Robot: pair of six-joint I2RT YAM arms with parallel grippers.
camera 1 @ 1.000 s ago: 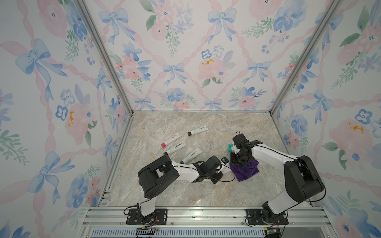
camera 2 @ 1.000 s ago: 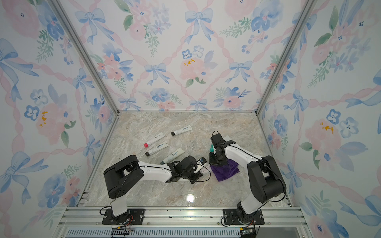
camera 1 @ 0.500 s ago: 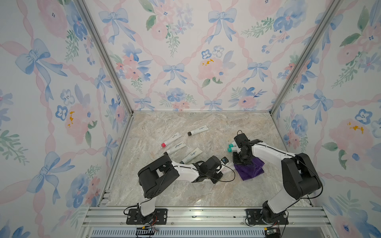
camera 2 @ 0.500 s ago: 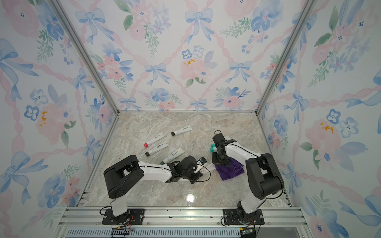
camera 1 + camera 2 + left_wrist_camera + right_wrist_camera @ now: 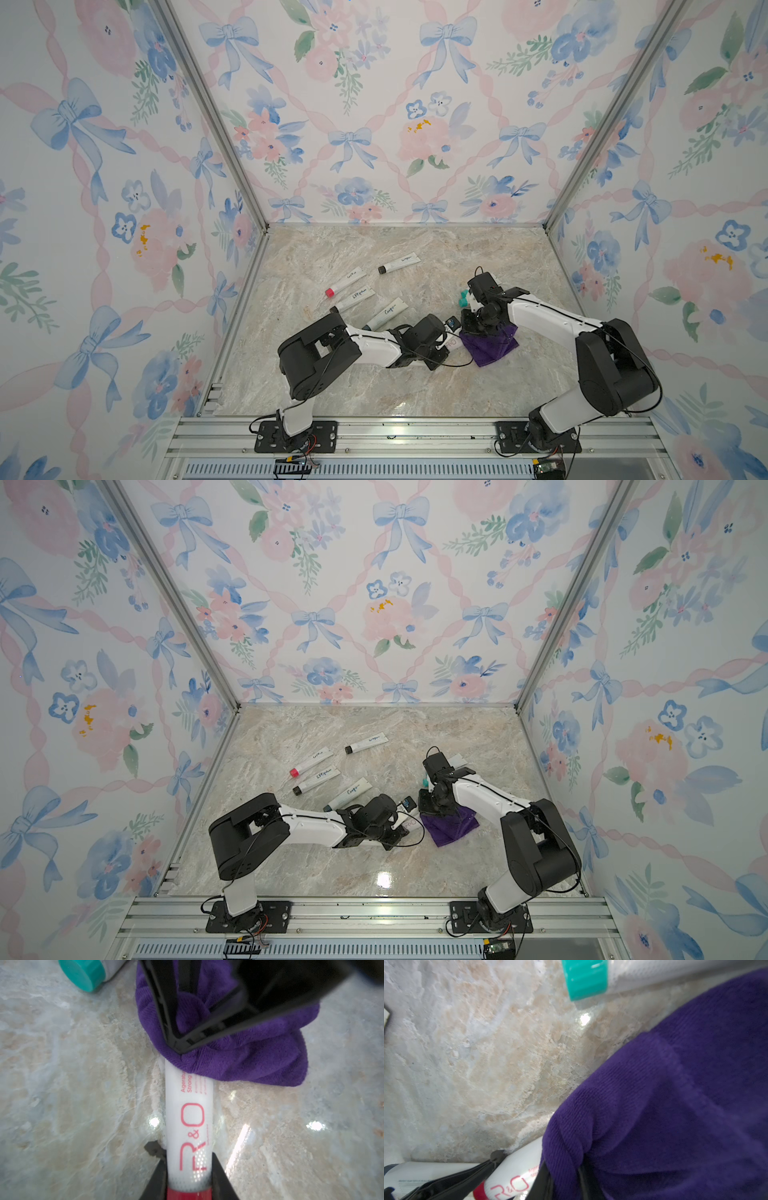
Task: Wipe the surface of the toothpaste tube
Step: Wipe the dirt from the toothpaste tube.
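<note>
White toothpaste tube (image 5: 189,1118) clamped in left gripper (image 5: 188,1169), tail under cloth (image 5: 249,1059) pinched by right gripper (image 5: 180,1048).

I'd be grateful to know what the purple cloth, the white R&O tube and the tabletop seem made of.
Purple cloth: likely microfibre, matte, fine ribbed weave, soft folds. R&O tube: probably soft plastic, smooth satin white, red printed lettering. Tabletop: glossy, beige-grey veining, lamp glints; real marble or laminate, cannot tell.

White links (image 5: 374,345) meet black joints (image 5: 316,361), trailing thin black cables (image 5: 552,311).
</note>
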